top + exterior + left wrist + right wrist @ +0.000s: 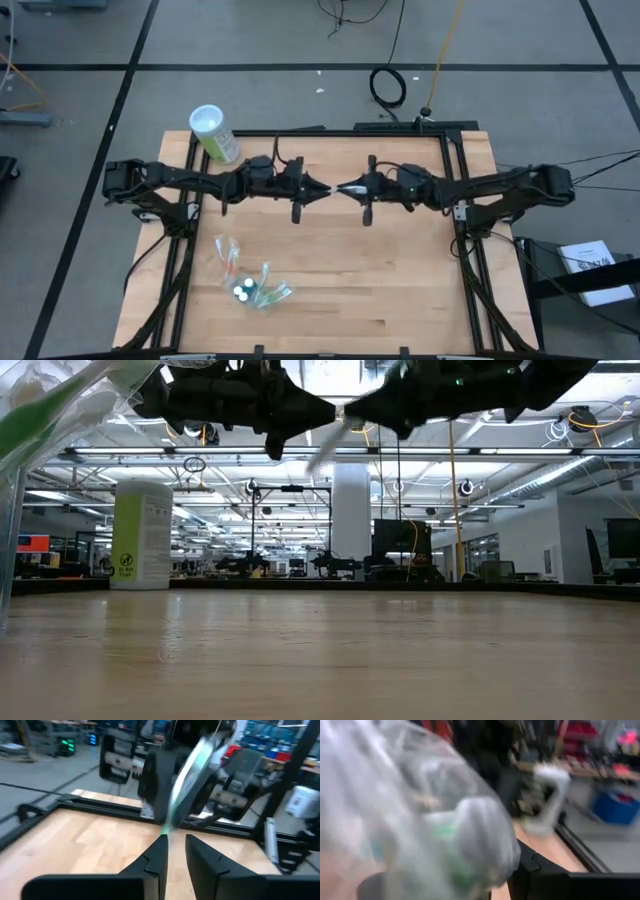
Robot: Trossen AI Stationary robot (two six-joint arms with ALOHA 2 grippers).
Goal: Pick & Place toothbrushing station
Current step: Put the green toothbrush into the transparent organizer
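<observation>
A wrapped white toothbrush with green accents [192, 775] hangs high over the table's middle, between my two grippers, which meet tip to tip. My right gripper [343, 188] comes level from the table's right and is shut on it; the wrapper [470, 835] fills its wrist view. My left gripper [175, 842] comes level from the left, its fingers a little apart, with the toothbrush's end at one fingertip. The clear holder [250, 285] with more toothbrushes lies on the wood near the front left. My right gripper holds the toothbrush near one end [338, 188], fingers level, coming from the table's right. The wrapper itself hides the place of contact in its wrist view. The toothbrush [322, 452] is lifted clear of the table and slants downward. My left gripper: the toothbrush's end [166, 832] stands at one fingertip; whether it touches, I cannot tell.
A large green canister with a white lid [213, 133] stands at the table's far left corner. A black frame [455, 215] runs along the table's sides and back. Bare wood [400, 290] lies below and in front of the grippers.
</observation>
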